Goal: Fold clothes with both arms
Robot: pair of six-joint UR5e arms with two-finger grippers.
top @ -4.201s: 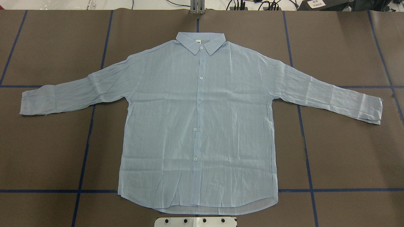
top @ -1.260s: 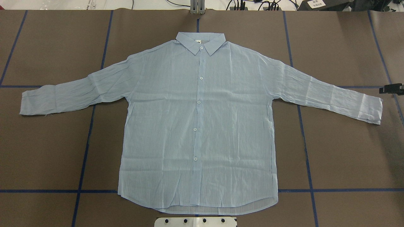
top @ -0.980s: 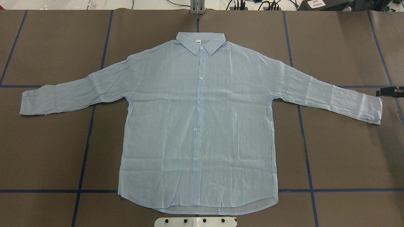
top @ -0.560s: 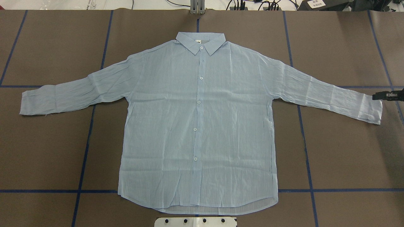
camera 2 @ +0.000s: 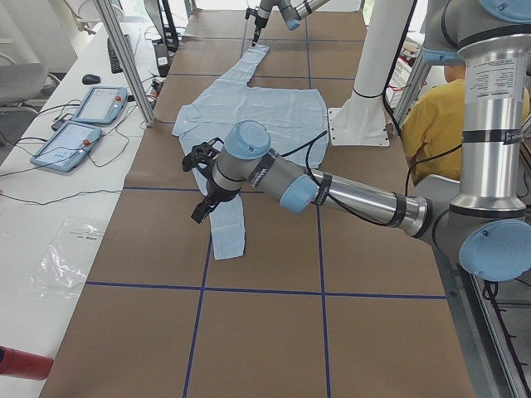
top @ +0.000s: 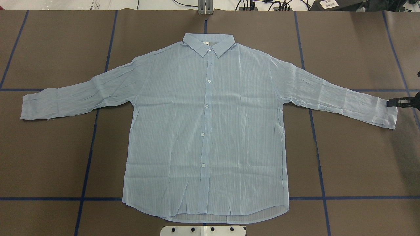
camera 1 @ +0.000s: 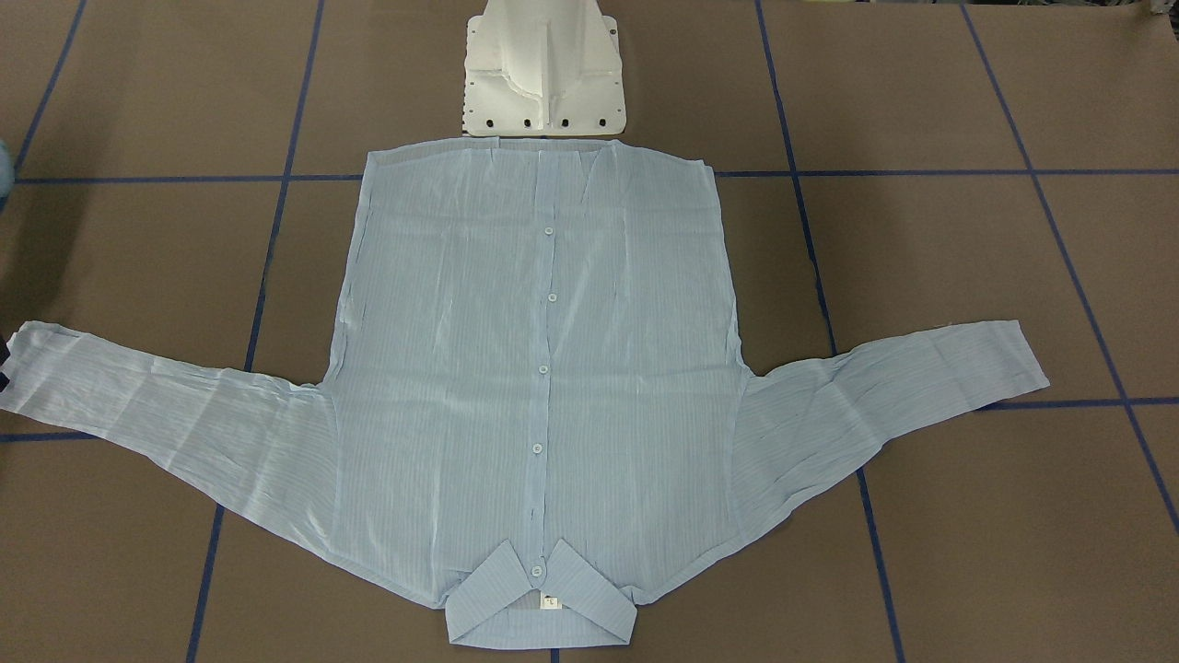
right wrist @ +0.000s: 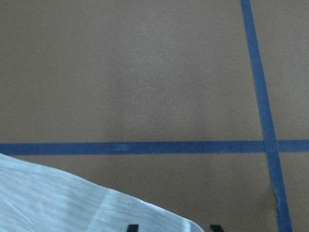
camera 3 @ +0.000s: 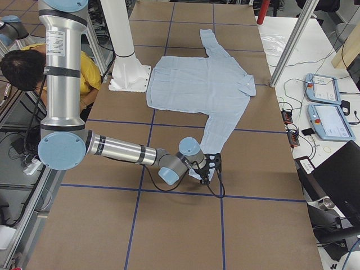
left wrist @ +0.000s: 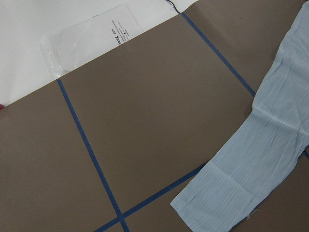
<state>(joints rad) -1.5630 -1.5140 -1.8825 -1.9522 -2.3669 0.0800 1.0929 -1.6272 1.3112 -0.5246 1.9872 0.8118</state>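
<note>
Overhead exterior view: the thin, limp shirt (top: pixel 206 131) lies flat on the desk (top: pixel 361 157), best pinched at the cuff (top: pixel 386 114) touching the right hand (top: pixel 389 103), part open; the state of the left hand (camera 2: pixel 199 182) cannot be told.

No writing can be made out. Dark print is seen on a clear plastic bag (left wrist: pixel 87 43), a white label (top: pixel 329 4) beyond the desk (top: pixel 49 157), and a small tag (camera 1: pixel 550 602) inside the collar of the shirt (camera 1: pixel 543 322). All of it is too small or blurred.
</note>
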